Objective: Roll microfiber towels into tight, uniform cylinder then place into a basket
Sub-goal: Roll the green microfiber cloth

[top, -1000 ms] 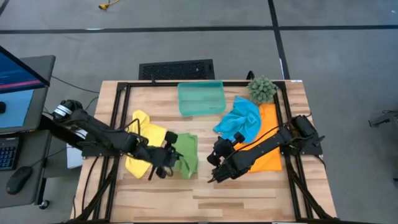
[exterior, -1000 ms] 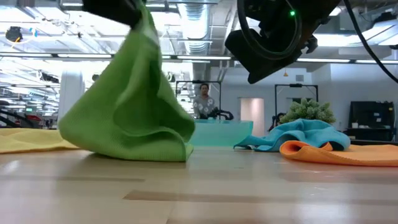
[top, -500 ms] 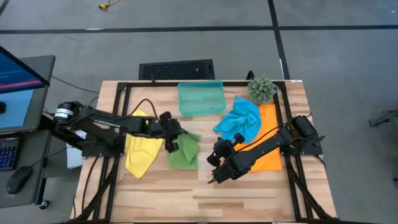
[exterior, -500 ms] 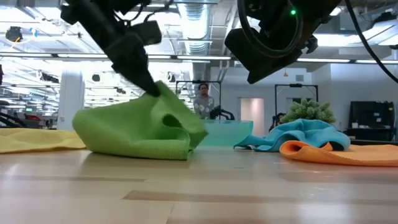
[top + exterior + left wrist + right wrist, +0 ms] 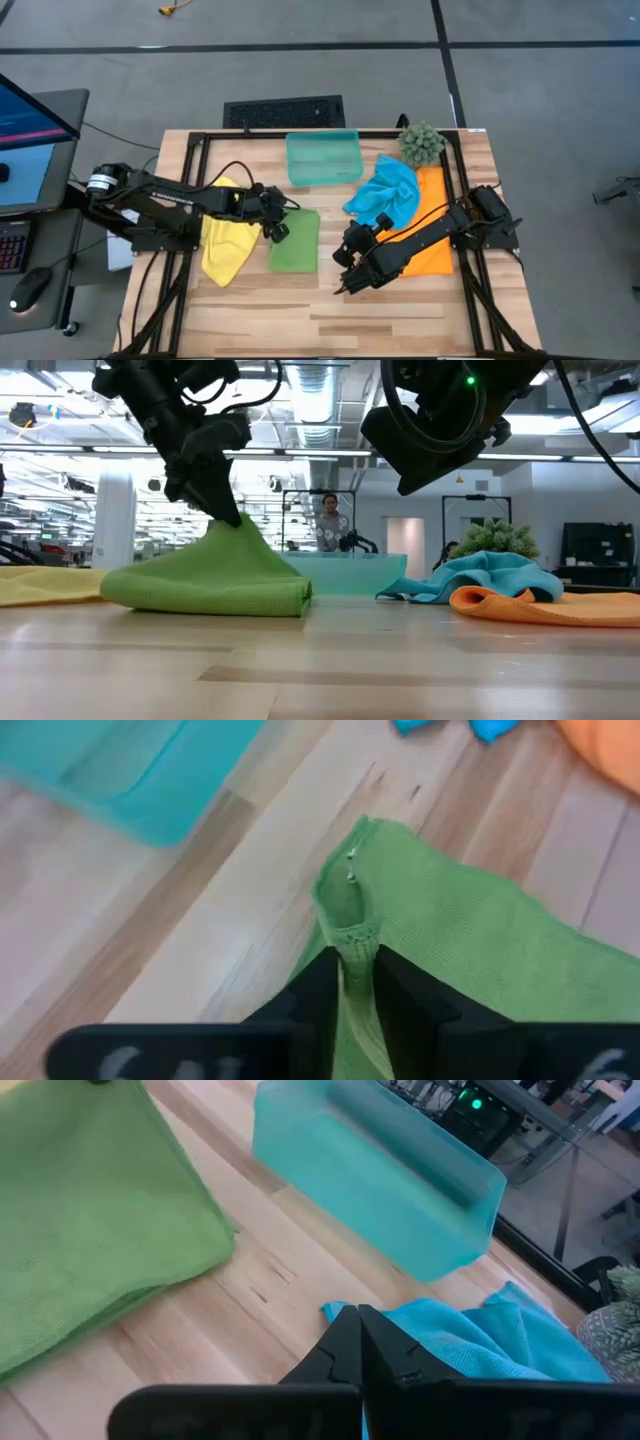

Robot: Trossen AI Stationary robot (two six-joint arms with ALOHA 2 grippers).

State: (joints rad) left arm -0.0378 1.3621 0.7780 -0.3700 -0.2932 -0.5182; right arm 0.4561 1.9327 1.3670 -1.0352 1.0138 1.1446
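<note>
Left gripper [image 5: 353,982] pinching bright green microfiber towel [image 5: 295,240]
Its jaws are gripping a raised corner; right gripper [image 5: 358,1342] is hovering, jaws closed and empty.

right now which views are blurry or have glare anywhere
Low view: the right hand looms dark and out of focus, ceiling lights glare behind it. Left wrist view: soft all over, the green towel fuzzy between its fingers. High view: evenly lit, no glare.

No readable text or labels anywhere

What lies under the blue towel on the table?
The blue towel overlaps the orange towel, whose left edge runs beneath it, and bare table. How far the orange extends underneath is hidden.
</note>
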